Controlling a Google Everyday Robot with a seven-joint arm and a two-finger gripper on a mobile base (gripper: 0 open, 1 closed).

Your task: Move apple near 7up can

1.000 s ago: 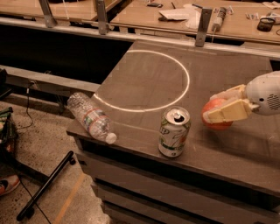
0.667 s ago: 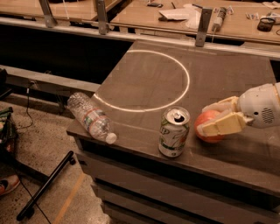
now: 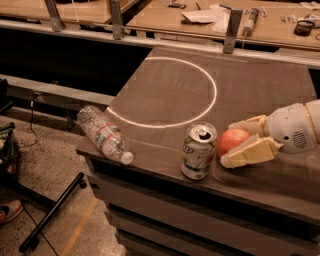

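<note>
The 7up can (image 3: pixel 199 150) stands upright near the front edge of the dark table (image 3: pixel 260 85), silver-white with green lettering and an open pull-tab top. The reddish-orange apple (image 3: pixel 231 140) sits just right of the can, almost touching it. My gripper (image 3: pixel 239 142) reaches in from the right, its cream fingers (image 3: pixel 249 152) open around the apple, one in front and one behind. The apple is low, at or just above the table top.
A clear plastic water bottle (image 3: pixel 104 133) lies on its side at the table's front left corner, partly over the edge. A white circle (image 3: pixel 212 90) is marked on the table top. Wooden benches with clutter (image 3: pixel 210 15) stand behind. A black stand leg (image 3: pixel 52 212) lies on the floor.
My gripper has moved left and down with the apple, from the table's right side to right beside the can.
</note>
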